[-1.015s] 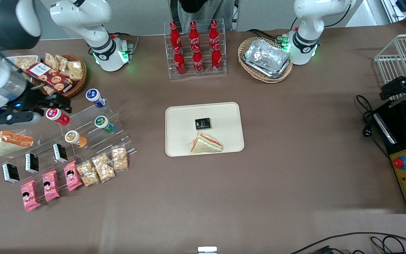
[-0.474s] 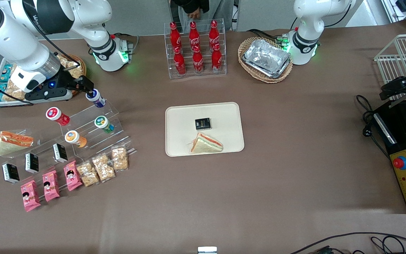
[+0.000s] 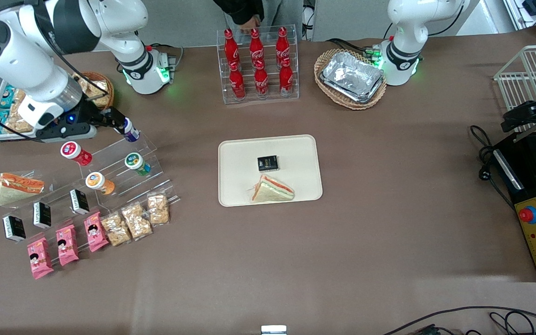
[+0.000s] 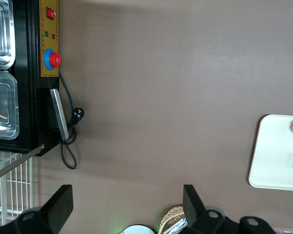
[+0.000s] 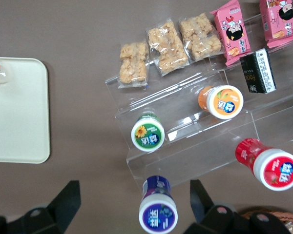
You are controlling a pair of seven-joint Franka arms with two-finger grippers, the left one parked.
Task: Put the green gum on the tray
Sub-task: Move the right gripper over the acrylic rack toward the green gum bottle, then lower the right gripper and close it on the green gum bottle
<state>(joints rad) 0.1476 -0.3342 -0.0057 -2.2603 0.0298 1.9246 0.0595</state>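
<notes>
Claw [image 3: 118, 122] hovered spread, empty, over blue bottle [image 5: 158, 212] on clear stepped rack [image 5: 195, 146] near working arm's end of worktop [image 3: 389, 242]. Green gum [image 3: 137, 164] sat one step lower, upright-tilted, untouched. Needed shifting nearer front camera, centring on white lid, avoiding orange bottle [image 5: 220, 101]. Tray [image 3: 240, 153] mid-worktop, well apart.
</notes>
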